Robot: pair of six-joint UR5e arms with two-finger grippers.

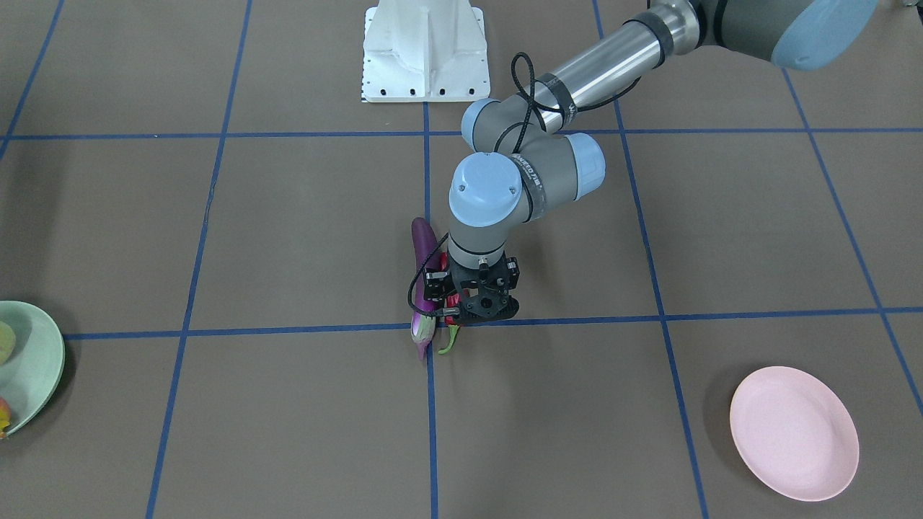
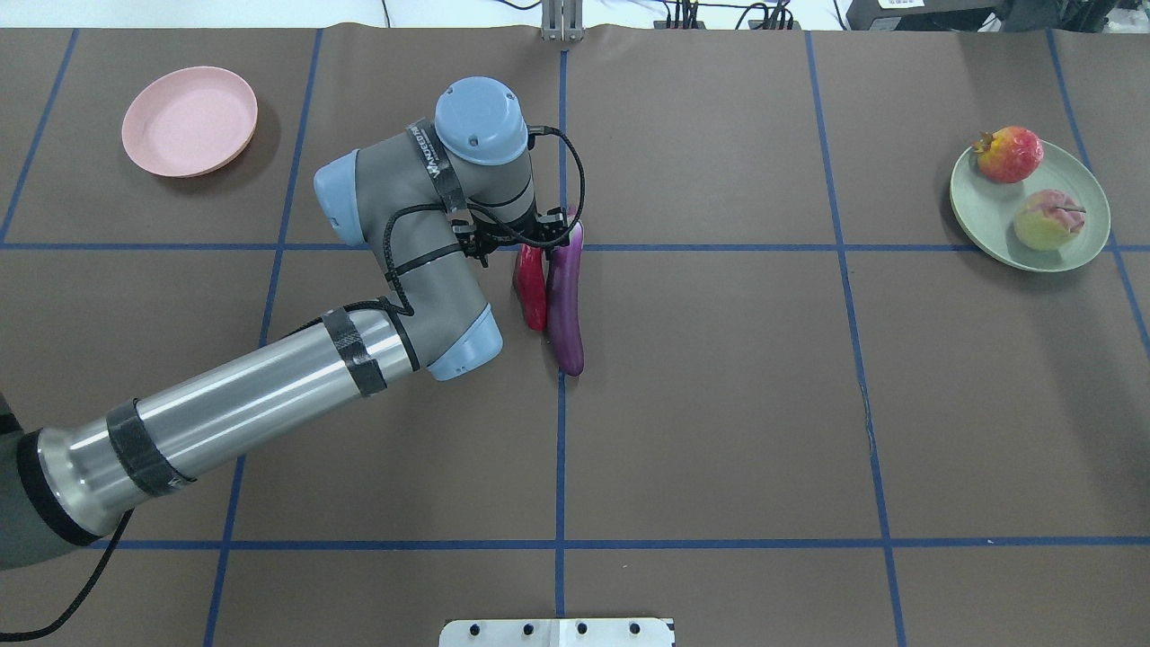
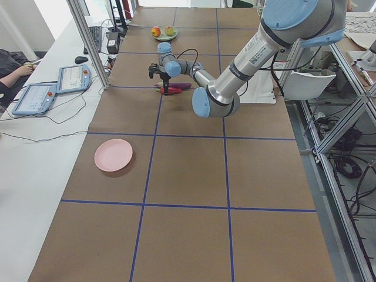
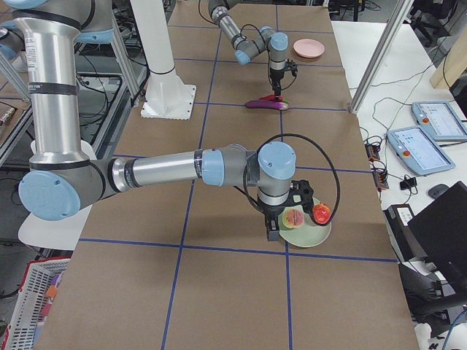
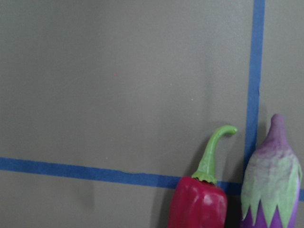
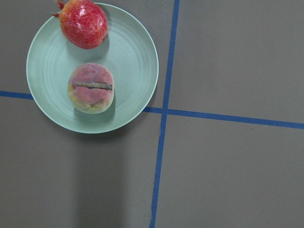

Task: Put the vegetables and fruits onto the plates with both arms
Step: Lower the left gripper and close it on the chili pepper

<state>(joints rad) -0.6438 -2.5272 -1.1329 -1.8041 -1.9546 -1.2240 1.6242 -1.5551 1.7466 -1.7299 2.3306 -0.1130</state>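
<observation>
The purple eggplant [image 2: 566,305] and the red chili [image 2: 531,288] lie side by side at the table's middle. My left gripper [image 1: 451,310] stands upright, low over the chili's stem end; I cannot tell if it is open or shut. The left wrist view shows the chili [image 5: 198,204] and the eggplant's cap [image 5: 270,190] on the table. The peach [image 6: 91,88] and the pomegranate-like fruit [image 6: 83,23] sit on the green plate [image 6: 128,61]. My right gripper [image 4: 271,232] hovers beside that plate; I cannot tell its state. The pink plate [image 2: 189,121] holds nothing.
The white pedestal base [image 1: 425,50] stands at the robot's side of the table. Blue tape lines cross the brown table cover. Tablets [image 3: 35,97] and a person's arm are beyond the table's far edge. A metal post [image 4: 372,58] stands at the middle of the table's far edge.
</observation>
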